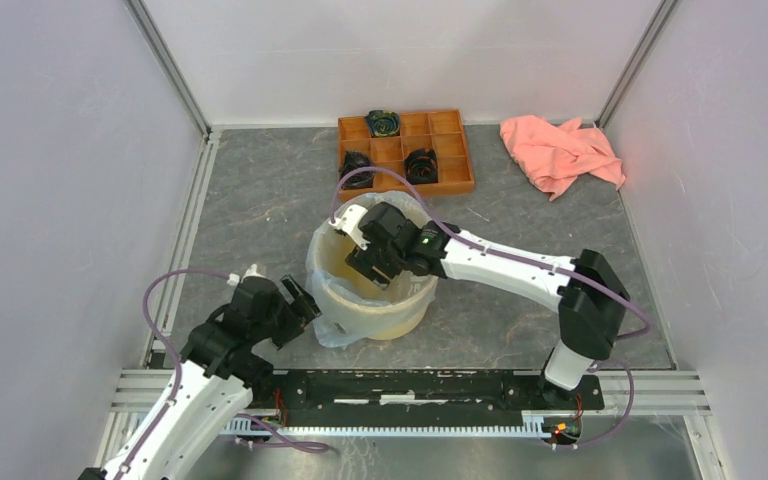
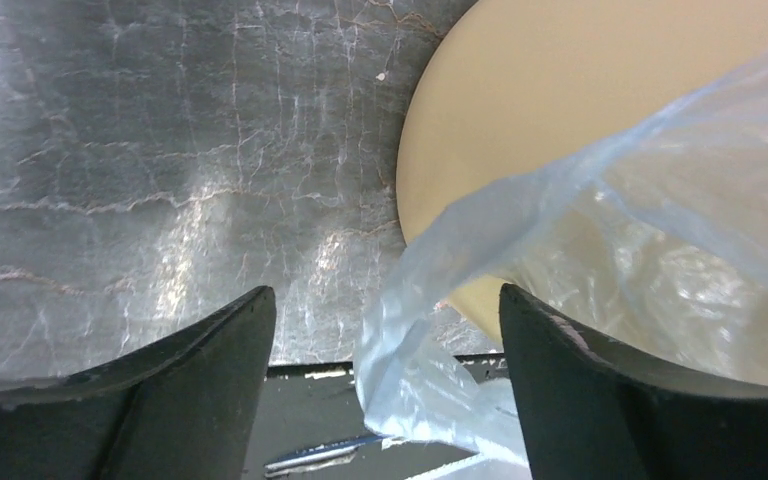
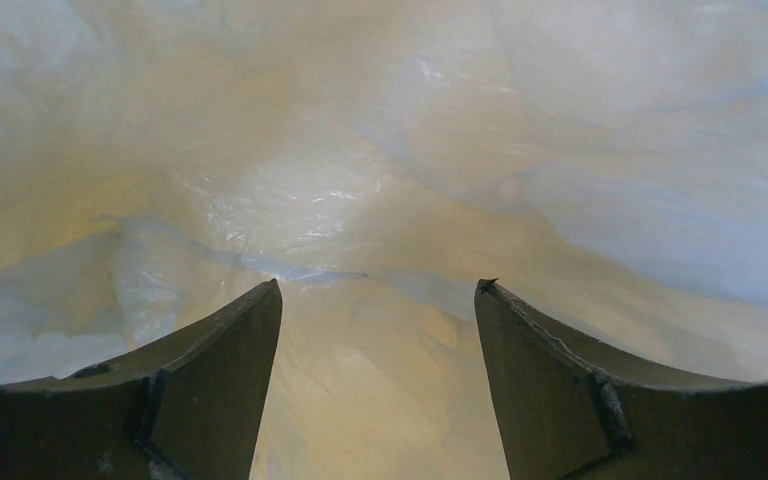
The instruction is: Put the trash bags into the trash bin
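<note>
Where the trash bags (image 1: 322, 288) are sitting: one thin, pale blue bag is lining the trash bin (image 1: 405, 312). Its film is spreading down the inside, its edge is folding over the rim, and a loose part is trailing down the near-left side toward the table (image 1: 260, 200).
Trash bin: standing upright near the middle of the table, mouth facing up, wearing the bag like a liner.
Right gripper (image 3: 378, 285): reaching down into the bin's mouth with fingers spread apart and gripping nothing. Only crinkled film and yellow wall are showing beyond them. It is probably in there to press the film toward the bottom.
Left gripper (image 2: 385, 295): moving just beside the bin's near-left wall with jaws wide apart. The loose bag edge is hanging beyond the fingers without being pinched. Its jaws are still opening.
Progress: looking nearly finished, apart from the trailing piece outside.
Farther off: a wooden tray (image 1: 455, 185) holding dark coiled items (image 1: 421, 165) and a crumpled pink cloth (image 1: 560, 150) are lying at the far edge, playing no part.
</note>
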Controlling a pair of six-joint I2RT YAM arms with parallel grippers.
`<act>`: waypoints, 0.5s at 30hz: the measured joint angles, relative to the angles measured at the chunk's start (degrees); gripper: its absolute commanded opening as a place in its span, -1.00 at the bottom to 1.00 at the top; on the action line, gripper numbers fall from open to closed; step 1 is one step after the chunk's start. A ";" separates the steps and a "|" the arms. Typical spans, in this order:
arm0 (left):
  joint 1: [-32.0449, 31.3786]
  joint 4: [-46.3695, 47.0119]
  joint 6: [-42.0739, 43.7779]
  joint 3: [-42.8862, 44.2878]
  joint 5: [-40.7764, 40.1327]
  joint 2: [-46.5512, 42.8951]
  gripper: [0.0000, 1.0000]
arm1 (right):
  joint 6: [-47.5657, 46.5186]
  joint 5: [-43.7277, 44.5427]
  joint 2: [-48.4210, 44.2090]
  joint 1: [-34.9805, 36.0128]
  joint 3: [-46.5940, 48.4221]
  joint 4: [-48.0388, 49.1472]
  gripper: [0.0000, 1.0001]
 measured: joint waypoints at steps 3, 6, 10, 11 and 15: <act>0.00 -4.55 0.04 2.91 -1.20 -2.19 0.99 | 0.02 0.04 2.34 0.11 -0.20 -0.22 0.57; 0.00 -9.35 0.04 7.50 -2.03 -5.70 1.00 | 0.17 -0.22 3.23 0.11 -2.12 -0.26 0.63; 0.00 -14.64 0.04 13.97 -3.15 -10.14 1.00 | 0.22 -0.26 3.23 0.11 -4.81 -0.57 0.65; 0.00 -15.96 0.04 15.69 -3.58 -11.17 1.00 | 0.22 -0.24 3.23 0.11 -4.94 -0.63 0.65; 0.00 -20.20 0.52 22.10 -6.38 -13.25 1.00 | 0.22 -0.20 2.69 0.11 -7.80 -0.79 0.64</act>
